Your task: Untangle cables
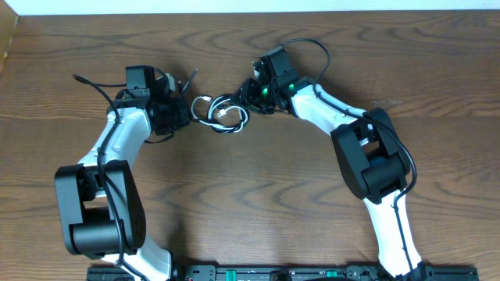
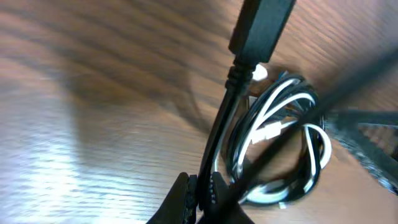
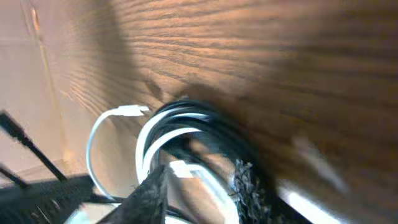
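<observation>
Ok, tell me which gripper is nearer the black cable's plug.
Left. The left gripper pinches the black cable that leads up to the plug; the right gripper straddles the coil, farther off.

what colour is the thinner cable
White; the thinner cable shows best in the left wrist view.

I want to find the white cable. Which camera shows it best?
Left wrist: the white cable is close, loops and plug clear among the black cable. Overhead shows it whole but tiny. Right wrist shows several loops and both plugs; the gripper hides the rest.
</observation>
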Motion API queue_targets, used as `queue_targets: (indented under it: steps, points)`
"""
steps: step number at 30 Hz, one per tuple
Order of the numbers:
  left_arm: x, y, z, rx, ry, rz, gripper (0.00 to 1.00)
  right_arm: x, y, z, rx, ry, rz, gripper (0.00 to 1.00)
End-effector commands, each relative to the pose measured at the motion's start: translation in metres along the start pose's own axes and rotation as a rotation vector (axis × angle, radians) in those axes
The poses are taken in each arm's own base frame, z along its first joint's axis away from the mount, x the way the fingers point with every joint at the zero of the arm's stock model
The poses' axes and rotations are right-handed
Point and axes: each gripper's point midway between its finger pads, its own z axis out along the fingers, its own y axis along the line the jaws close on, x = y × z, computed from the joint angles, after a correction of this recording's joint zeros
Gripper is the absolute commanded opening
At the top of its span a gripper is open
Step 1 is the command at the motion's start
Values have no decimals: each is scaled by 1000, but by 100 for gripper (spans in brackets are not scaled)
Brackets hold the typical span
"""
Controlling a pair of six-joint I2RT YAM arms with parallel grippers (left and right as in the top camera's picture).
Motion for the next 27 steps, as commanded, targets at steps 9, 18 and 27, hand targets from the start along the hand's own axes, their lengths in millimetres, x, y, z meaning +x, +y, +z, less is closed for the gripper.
queue_targets:
  steps: [9, 18, 27]
  points:
    - [1, 26, 4, -119, -13, -84, 8, 1, 44, -18, -80, -25, -445, 26]
    - [6, 30, 11, -127, 8, -102, 8, 41, 62, -1, -43, 26, -709, 1]
    - [15, 39, 29, -143, 45, -166, 11, 48, 32, 25, 234, -34, -794, 1]
